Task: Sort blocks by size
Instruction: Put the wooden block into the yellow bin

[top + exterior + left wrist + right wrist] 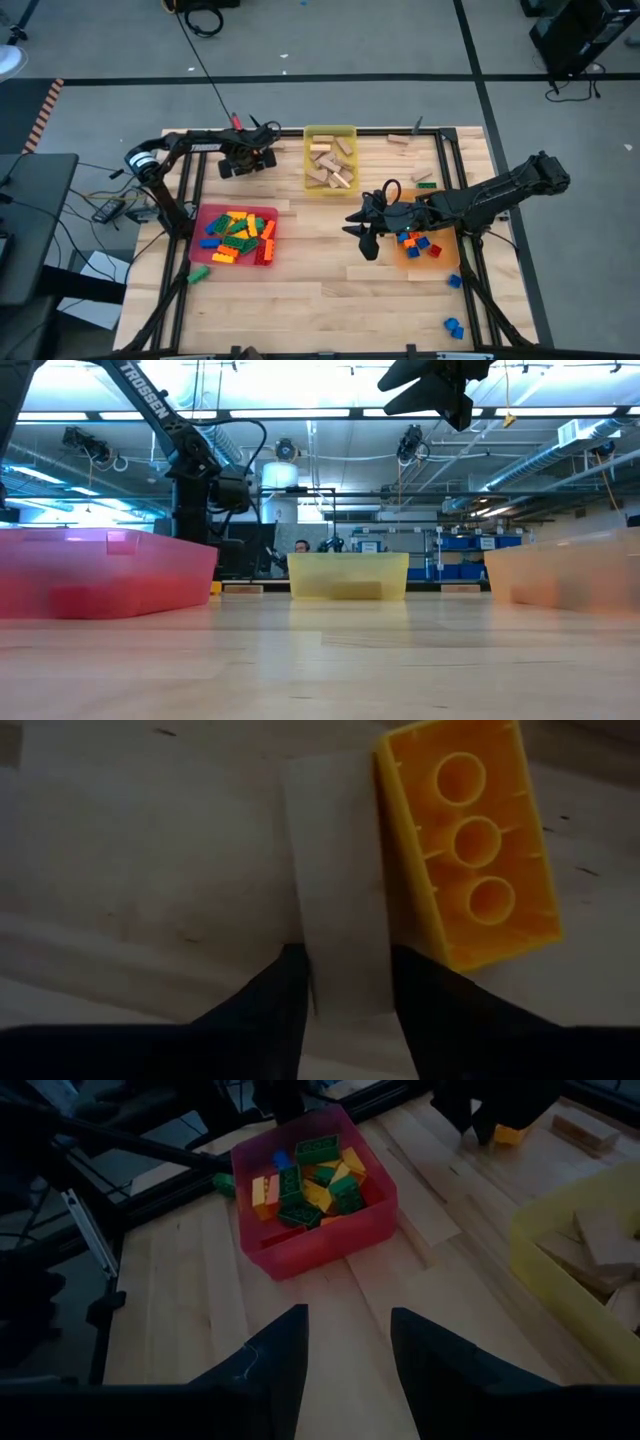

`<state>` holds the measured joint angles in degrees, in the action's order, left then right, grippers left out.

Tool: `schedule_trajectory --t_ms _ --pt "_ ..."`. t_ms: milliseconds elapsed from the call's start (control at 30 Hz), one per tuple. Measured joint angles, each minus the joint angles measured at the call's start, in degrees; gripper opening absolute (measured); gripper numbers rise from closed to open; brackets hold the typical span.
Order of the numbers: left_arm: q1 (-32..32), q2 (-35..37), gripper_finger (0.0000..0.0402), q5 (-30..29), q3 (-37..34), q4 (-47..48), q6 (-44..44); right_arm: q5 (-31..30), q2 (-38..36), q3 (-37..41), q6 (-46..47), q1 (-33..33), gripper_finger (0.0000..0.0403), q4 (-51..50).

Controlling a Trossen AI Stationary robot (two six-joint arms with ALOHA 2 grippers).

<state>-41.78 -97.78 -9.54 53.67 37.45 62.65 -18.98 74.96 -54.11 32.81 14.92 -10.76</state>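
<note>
My left gripper (248, 158) is at the table's far left, pointing down, its fingers around a pale wooden block (335, 880). A yellow studded brick (470, 840) lies beside that block, hollow underside up. My right gripper (348, 1340) is open and empty, raised above the table's middle (362, 238), and shows at the top of the low view (440, 390). The red tray (237, 235) holds several coloured bricks. The yellow tray (330, 158) holds wooden blocks. The orange tray (425, 245) holds a few blue, red and orange bricks. My left gripper pinches the wooden block's two long sides (345, 990) between its two fingers, near the block's near end. The fingers come from above and lie along the block. The block still lies on the table. The yellow brick's corner is close to one finger (430, 1005).
Loose on the table are a green brick (197, 272) at the near left, blue bricks (453, 326) at the near right, and a wooden block (400, 140) at the far right. There is bare wood in the near middle.
</note>
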Motion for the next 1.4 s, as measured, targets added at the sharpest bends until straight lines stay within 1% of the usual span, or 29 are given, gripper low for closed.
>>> schedule_trajectory --t_ms 233,400,467,600,767,933,1067,1167,1233,1300,1400 --pt "1.64 -0.17 0.0123 0.43 1.64 3.85 -0.92 -0.01 0.0 0.0 0.01 0.93 0.0158 -0.08" --pt "3.86 -0.02 0.0121 0.05 1.77 8.15 -0.88 -0.01 0.0 0.0 0.01 2.11 0.0158 -0.13" --pt "5.18 0.62 0.0122 -1.16 1.77 10.87 -0.73 -0.01 0.0 -0.02 0.01 2.53 0.0158 -0.14" --pt "7.76 3.55 0.0122 -4.64 1.77 14.23 -0.59 -0.01 0.0 -0.02 0.03 3.43 0.0158 -0.15" --pt "10.82 9.61 0.0122 -5.65 1.82 14.61 -0.52 -0.01 0.0 0.0 0.44 4.59 0.0158 -0.15" --pt "15.28 14.46 0.0122 -4.69 2.06 11.05 -0.6 -0.01 0.0 -0.02 0.47 5.26 0.0158 -0.13" --pt "19.36 14.65 0.0122 -3.19 4.05 4.92 -1.92 -0.01 0.0 -0.01 1.19 5.31 0.0158 -0.08" --pt "22.01 13.22 0.0122 -3.17 6.89 -2.42 -4.52 -1.04 0.0 -0.02 2.55 5.35 0.0158 -0.03" --pt "23.12 11.36 0.0122 -2.95 9.7 -5.68 -7.08 -2.02 0.0 -0.02 3.32 5.38 0.0158 0.05" --pt "23.48 8.88 0.0122 -2.84 13.83 -6.93 -9.77 -2.85 0.0 0.0 3.69 5.38 0.0158 0.06" --pt "23.14 3.81 0.0122 -2.89 21.56 -5.21 -15.14 -4.37 0.0 0.0 5.09 5.38 0.0158 0.42"
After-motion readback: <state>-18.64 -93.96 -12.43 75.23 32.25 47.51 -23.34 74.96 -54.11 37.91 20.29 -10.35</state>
